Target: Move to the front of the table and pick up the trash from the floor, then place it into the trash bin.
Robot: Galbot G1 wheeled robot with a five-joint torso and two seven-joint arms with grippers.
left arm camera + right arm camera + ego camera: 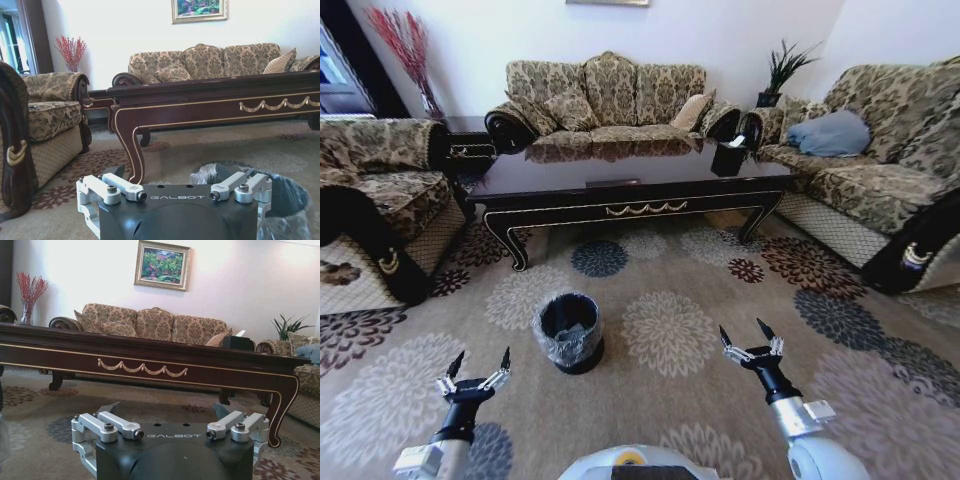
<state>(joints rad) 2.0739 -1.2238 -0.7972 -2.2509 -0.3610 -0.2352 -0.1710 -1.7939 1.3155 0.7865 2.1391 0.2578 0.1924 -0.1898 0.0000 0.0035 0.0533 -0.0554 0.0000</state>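
While both arms are held low over the floor [670, 270] in the head view, the left gripper [478, 362] and right gripper [748, 333] are seen with fingers spread, empty. The trash bin [568, 331] stands just ahead of the left fingers, the table [630, 180] well beyond. From the left wrist, the bin [280, 192] is seen just past the spread fingers [120, 172]. From the right wrist, the table [150, 365] is seen beyond the fingers [107, 407].

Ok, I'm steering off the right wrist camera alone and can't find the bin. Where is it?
Observer: The trash bin stands on the floor in front of the table, toward the robot's left.
Operator: Which gripper is nearer to it?
Observer: The left gripper. It is open and hangs above the carpet, just short of the bin on the robot's side.
Operator: And mine, relative to the bin?
Observer: The right gripper is off to the bin's right, with bare carpet between them.
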